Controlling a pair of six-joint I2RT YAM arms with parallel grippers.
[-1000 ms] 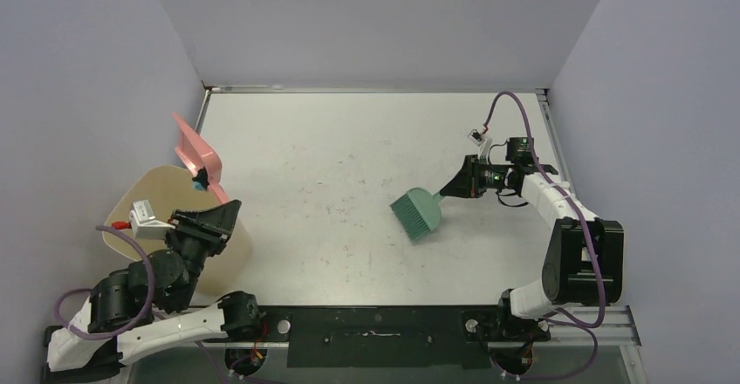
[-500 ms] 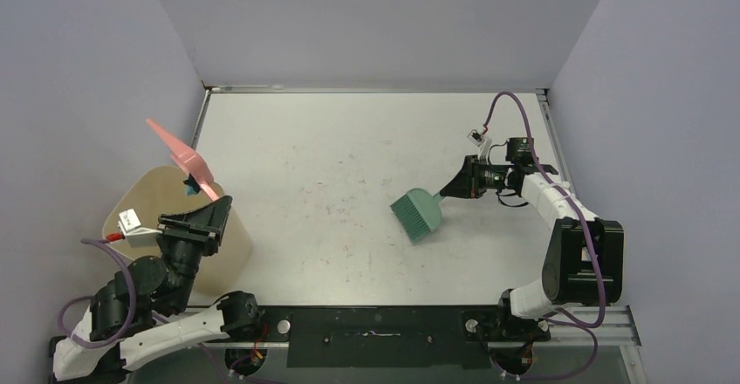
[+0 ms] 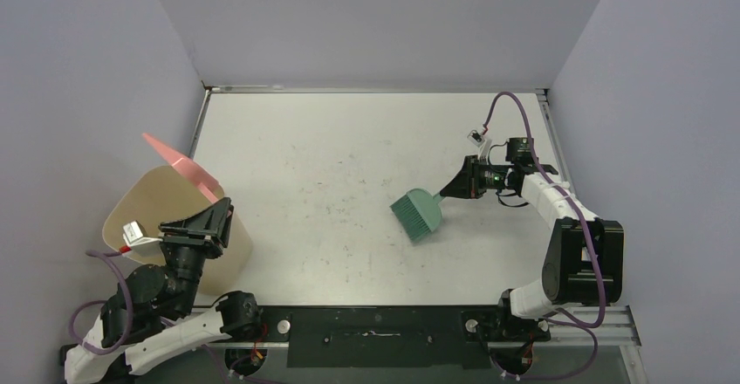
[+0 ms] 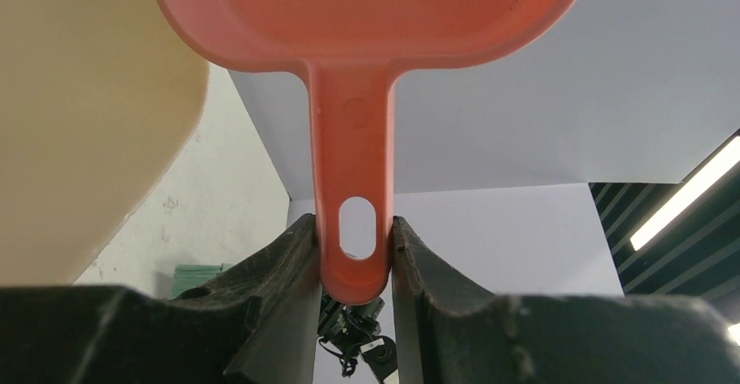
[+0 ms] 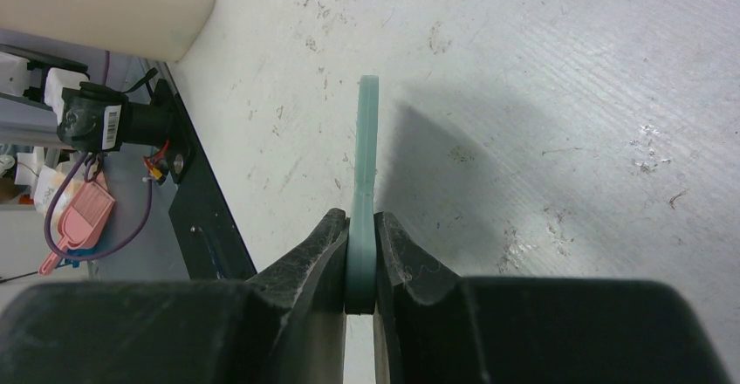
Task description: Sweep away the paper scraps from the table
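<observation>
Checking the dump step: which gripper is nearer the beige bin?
Left. The left gripper hangs over the bin, holding the dustpan; the right gripper holds the brush far across the table.

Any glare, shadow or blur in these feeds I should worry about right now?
Top external: even light, brush sharp. Left wrist: bright ceiling strip at the right edge, dustpan filling the top. Right wrist: the brush handle throws a soft shadow rightwards on the table; the right pincer is dark, underlit.
</observation>
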